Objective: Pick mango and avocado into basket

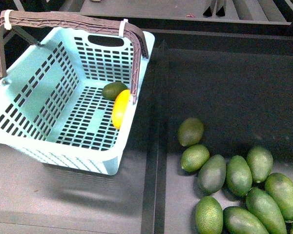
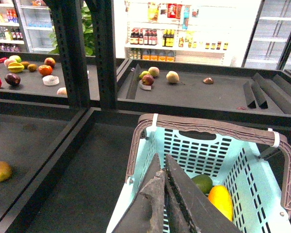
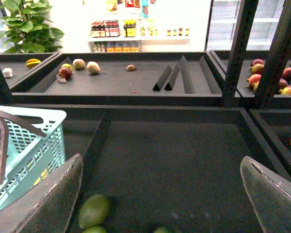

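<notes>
your left pincer [image 2: 164, 194] sat closed and empty above the basket [image 1: 34, 92]. inside, the avocado [image 1: 113, 90] touched the mango [image 1: 120, 108] against the basket's right wall. on the dark surface [image 1: 224, 87], loose green avocados [image 1: 234, 185] lay piled; your right pincer [image 3: 160, 194] gaped apart above them.

You see a light teal slotted basket [image 1: 49, 92], brown handle [image 1: 63, 22], yellow-orange mango [image 1: 120, 108], dark green avocado [image 1: 113, 90].
</notes>
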Controlling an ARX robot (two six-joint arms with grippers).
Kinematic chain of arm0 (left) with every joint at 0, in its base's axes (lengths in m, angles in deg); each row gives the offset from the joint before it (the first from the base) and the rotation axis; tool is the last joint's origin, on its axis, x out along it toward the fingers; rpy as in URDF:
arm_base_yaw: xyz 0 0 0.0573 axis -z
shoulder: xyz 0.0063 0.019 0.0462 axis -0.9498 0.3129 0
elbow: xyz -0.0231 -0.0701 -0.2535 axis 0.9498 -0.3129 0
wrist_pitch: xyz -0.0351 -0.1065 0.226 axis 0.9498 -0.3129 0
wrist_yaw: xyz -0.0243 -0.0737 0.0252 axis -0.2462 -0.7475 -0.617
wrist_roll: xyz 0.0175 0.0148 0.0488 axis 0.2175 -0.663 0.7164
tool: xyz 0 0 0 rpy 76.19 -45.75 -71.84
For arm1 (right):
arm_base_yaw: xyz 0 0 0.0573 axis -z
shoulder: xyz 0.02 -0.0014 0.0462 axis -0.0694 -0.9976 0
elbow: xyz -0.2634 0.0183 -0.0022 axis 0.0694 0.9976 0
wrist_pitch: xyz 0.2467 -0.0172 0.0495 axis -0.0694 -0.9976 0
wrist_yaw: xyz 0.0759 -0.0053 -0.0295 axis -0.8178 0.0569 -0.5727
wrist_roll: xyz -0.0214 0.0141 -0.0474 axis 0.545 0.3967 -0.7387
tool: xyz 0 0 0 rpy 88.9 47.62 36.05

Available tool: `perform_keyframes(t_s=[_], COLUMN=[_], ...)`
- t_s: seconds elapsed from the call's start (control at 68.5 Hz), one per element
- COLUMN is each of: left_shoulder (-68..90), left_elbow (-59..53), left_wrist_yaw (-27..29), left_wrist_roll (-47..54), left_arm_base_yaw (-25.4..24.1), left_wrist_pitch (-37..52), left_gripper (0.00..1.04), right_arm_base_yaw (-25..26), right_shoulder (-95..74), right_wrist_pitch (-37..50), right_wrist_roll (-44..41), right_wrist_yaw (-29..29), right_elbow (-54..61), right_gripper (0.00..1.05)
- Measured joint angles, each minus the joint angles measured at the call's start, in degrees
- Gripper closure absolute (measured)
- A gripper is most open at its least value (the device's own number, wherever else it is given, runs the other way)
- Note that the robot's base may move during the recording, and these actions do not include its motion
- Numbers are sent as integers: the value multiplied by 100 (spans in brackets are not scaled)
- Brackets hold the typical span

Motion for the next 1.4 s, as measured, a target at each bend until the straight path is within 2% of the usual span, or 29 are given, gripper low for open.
perform_keyframes(t_s=[0.394, 0.745, 0.832, 1.402], left_shoulder=[-1464, -2214, -2999, -3156], left_elbow=[-2, -2, 0, 0], left_wrist_yaw=[0, 0, 0, 0], left_wrist_roll=[7, 7, 9, 9], left_arm_base_yaw=[0, 0, 0, 0], left_wrist_pitch=[-1399, -2153, -3058, -3121], left_gripper=[102, 102, 102, 102], right_arm_base_yaw=[0, 0, 0, 0], right_shoulder=[0, 0, -2, 0], right_wrist_pitch=[0, 0, 0, 0], right_wrist_roll=[0, 0, 0, 0], right_wrist_yaw=[0, 0, 2, 0], right_elbow=[0, 0, 0, 0], right_gripper=[9, 9, 9, 9])
